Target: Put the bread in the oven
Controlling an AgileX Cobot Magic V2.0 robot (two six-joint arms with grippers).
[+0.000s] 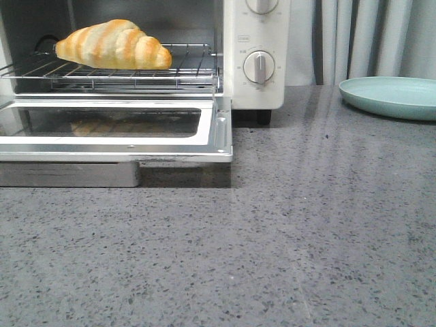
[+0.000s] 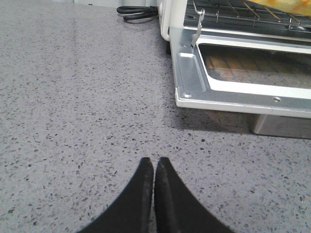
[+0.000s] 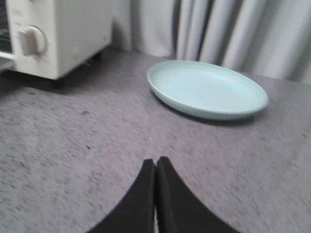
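The bread (image 1: 114, 45), a golden-orange croissant with cream stripes, lies on the wire rack (image 1: 191, 68) inside the white oven (image 1: 262, 88). The oven's glass door (image 1: 109, 146) hangs open flat toward me. A sliver of the bread (image 2: 286, 5) shows in the left wrist view above the rack. My left gripper (image 2: 154, 161) is shut and empty over the grey counter, left of the open door (image 2: 233, 92). My right gripper (image 3: 156, 161) is shut and empty over the counter, before the teal plate (image 3: 206, 87). Neither gripper shows in the front view.
The pale teal plate (image 1: 392, 97) sits empty at the back right. A black power cord (image 2: 138, 12) lies behind the oven's left side. A metal tray (image 1: 68, 174) sits under the open door. Grey curtains (image 1: 368, 37) hang behind. The oven's dial (image 3: 31, 40) faces the right gripper.
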